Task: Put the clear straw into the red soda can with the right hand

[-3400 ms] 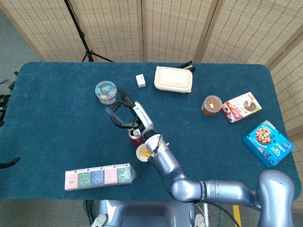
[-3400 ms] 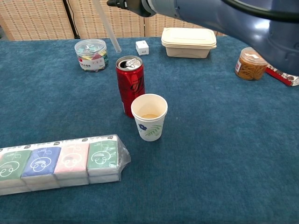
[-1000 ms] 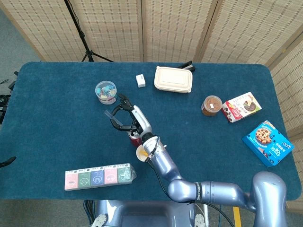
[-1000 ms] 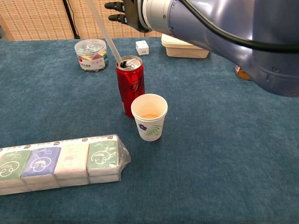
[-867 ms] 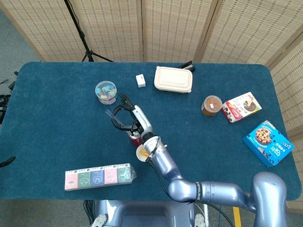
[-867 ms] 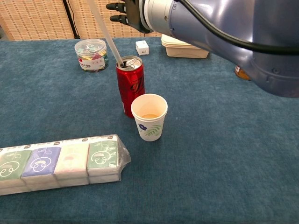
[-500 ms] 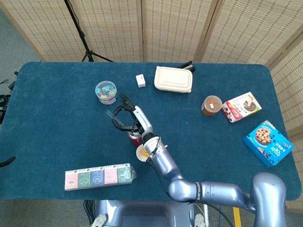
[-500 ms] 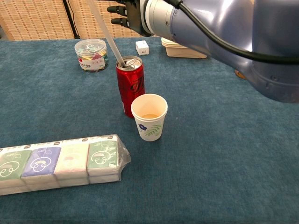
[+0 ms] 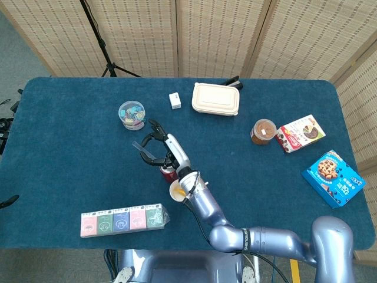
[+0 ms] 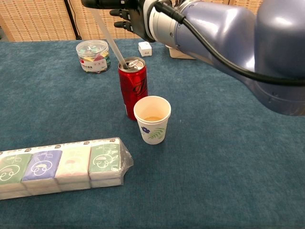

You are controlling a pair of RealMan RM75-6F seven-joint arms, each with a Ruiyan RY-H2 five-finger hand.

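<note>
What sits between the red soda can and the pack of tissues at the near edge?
In the chest view, the paper cup stands just in front of the red soda can; between the cup and the tissue pack lies only bare blue tablecloth.

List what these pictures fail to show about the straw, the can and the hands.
- How deep the clear straw sits in the red soda can: the can wall hides its lower end in the chest view.
- The right hand and its grip on the straw: cut by the top edge in the chest view.
- The can in the head view: mostly covered by the right arm.
- The left hand: not in the chest view, cut by the left edge in the head view.
</note>
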